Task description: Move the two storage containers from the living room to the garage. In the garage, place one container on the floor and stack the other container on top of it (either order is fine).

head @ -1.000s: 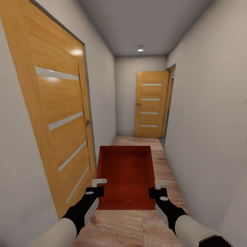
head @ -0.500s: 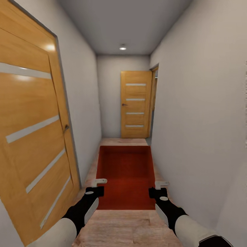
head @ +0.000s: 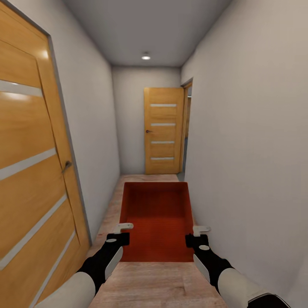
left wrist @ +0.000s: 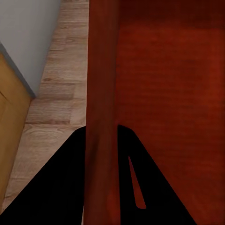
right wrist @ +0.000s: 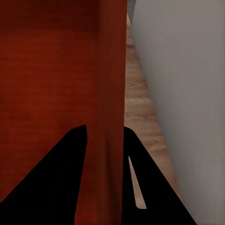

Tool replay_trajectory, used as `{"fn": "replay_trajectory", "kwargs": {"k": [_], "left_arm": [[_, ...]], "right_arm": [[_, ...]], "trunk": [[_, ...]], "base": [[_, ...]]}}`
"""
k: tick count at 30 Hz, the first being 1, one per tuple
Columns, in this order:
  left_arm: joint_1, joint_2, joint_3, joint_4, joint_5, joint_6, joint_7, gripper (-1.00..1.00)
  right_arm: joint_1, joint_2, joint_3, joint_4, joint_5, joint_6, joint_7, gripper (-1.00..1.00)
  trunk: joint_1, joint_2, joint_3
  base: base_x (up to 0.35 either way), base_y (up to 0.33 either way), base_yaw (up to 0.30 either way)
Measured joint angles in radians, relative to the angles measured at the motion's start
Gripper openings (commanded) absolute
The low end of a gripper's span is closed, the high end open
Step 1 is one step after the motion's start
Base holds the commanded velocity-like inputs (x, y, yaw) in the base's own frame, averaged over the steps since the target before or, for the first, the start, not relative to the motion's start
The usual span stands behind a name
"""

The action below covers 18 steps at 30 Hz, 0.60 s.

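I hold one orange-red storage container (head: 156,218) out in front of me, above the light wood floor of a narrow hallway. It is lidless, and its inside looks empty. My left gripper (head: 122,233) is shut on its left wall near the near corner, and my right gripper (head: 194,235) is shut on its right wall. In the left wrist view the dark fingers (left wrist: 65,187) straddle the red wall (left wrist: 101,84). The right wrist view shows the same grip on the other wall (right wrist: 112,84), with the right gripper (right wrist: 105,131) pinching it.
A wooden door (head: 30,171) with pale stripes stands close on the left. Another such door (head: 162,130) closes the hallway's far end, beside an open doorway (head: 186,128) on the right. A plain grey wall (head: 248,149) runs close along the right. Wood flooring (head: 158,282) lies below.
The whole view has shifted: the left door has slid further left and the far door has drifted left. The container and both grippers keep the same place in the view.
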Motion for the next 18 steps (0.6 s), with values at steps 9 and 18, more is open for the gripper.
{"fn": "replay_trajectory", "kwargs": {"k": [9, 18], "left_arm": [[0.000, 0.000, 0.000, -0.001, 0.000, 0.001, 0.000, -1.00], [0.000, 0.000, 0.000, -0.002, -0.002, 0.000, 0.000, -1.00]], "right_arm": [[0.000, 0.000, 0.000, 0.000, 0.000, 0.001, 0.000, -1.00], [0.000, 0.000, 0.000, -0.001, 0.000, -0.002, 0.000, -1.00]], "trunk": [[0.000, 0.000, 0.000], [0.000, 0.000, 0.000]], "base": [[0.322, 0.000, 0.000], [0.323, 0.000, 0.000]]}}
